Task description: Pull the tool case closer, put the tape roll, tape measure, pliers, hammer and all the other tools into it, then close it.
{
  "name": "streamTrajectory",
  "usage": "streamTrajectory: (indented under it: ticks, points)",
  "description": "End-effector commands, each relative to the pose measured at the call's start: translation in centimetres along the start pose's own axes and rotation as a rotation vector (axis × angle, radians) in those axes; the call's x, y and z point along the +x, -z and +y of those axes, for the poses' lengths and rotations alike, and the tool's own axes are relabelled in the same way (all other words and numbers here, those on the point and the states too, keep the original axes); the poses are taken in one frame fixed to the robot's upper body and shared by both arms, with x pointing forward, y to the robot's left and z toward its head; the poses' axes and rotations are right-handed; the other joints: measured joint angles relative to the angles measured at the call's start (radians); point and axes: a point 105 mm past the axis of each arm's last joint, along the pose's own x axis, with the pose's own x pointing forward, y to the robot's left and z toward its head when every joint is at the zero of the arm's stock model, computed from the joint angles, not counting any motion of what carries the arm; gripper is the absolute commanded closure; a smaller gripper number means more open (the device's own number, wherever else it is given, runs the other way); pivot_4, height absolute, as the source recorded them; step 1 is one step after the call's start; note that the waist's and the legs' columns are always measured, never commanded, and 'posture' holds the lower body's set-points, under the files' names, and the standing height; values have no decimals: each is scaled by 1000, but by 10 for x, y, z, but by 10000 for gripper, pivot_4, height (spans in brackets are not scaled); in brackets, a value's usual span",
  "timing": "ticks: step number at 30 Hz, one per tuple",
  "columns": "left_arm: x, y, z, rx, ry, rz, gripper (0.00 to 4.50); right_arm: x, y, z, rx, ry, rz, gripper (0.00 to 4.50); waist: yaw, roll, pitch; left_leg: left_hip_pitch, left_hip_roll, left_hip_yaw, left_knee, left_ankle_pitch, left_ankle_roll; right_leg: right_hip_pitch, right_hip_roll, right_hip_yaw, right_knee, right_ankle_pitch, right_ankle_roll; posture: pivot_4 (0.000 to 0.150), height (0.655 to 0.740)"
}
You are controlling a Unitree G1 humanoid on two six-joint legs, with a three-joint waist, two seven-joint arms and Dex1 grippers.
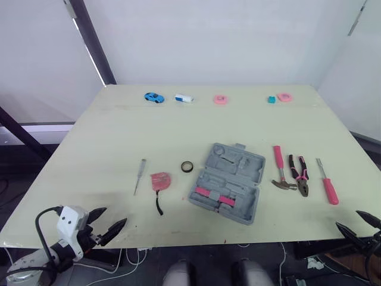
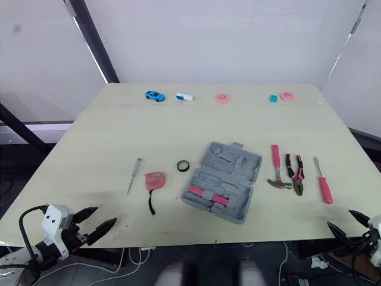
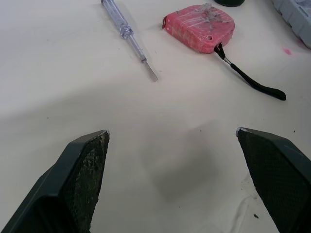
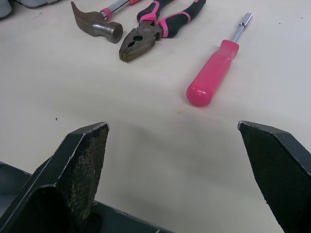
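Both claws hang spread wide at the near edge of the worktop [image 1: 119, 131], gripping nothing: the left claw [image 1: 116, 215] at the near-left corner, the right claw [image 1: 347, 218] at the near-right. The tool case [image 1: 228, 183] lies open mid-worktop between them, well apart from both. The tape measure [image 1: 160, 180], tape roll [image 1: 188, 167] and thin screwdriver [image 1: 139, 176] lie to its left; the hammer [image 1: 280, 170], pliers [image 1: 300, 174] and pink screwdriver [image 1: 327, 184] to its right. Pink pieces seem to sit in its near half. Bare worktop separates the case from the near edge.

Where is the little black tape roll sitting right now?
In the left eye view the tape roll lies on the table, between the open grey tool case on its right and the red tape measure on its left, touching neither.
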Motion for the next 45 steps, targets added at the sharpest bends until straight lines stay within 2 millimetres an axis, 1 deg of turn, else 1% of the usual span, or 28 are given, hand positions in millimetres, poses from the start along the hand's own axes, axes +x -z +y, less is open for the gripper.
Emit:
streamTrajectory:
  ticks: [1,4,24,28,31,33,38,41,43,45]
  points:
    - [-1,-9,2,29,1,-22,594,-5,-10,-6,-33,21,-31,0,0,0,0,0,0,0,0,0,0,0,0,0,0,0,0,1500,7395]
    - [1,-9,3,32,1,-27,594,-3,-11,-2,-32,13,-37,0,1,0,0,0,0,0,0,0,0,0,0,0,0,0,0,1500,7395]
    - [3,-11,8,49,7,-32,594,1,-15,6,-32,4,-48,0,1,0,0,0,0,0,0,0,0,0,0,0,0,0,0,1500,7395]
    - [6,-27,10,56,42,-76,594,5,-25,8,-38,-10,-83,0,1,0,0,0,0,0,0,0,0,0,-1,0,0,0,0,1500,7395]
    - [17,-51,10,92,109,-110,594,18,-41,13,-52,-40,-114,0,1,0,0,0,0,0,0,0,0,0,0,-1,0,0,0,1500,7395]
    - [26,-66,9,128,160,-125,594,29,-56,20,-54,-74,-143,0,2,0,0,0,0,-1,0,0,0,0,0,-1,1,0,0,1500,7395]
    - [47,-82,5,178,274,-103,594,50,-76,34,-66,-128,-151,0,2,0,0,0,-2,0,0,0,0,0,0,-1,1,1,-2,1500,7395]
    - [63,-96,-1,197,370,-99,594,61,-83,45,-79,-169,-136,0,2,0,0,-2,-3,1,0,0,0,0,1,-1,0,1,-2,1500,7395]
    - [70,-102,-3,213,403,-99,594,65,-85,49,-87,-183,-128,0,2,0,0,-2,-3,3,0,0,0,0,3,-2,0,1,-2,1500,7395]
    - [84,-112,-7,244,442,-108,594,72,-86,54,-88,-209,-102,0,6,0,0,-2,-3,2,0,0,0,0,3,-2,1,1,-2,1500,7395]
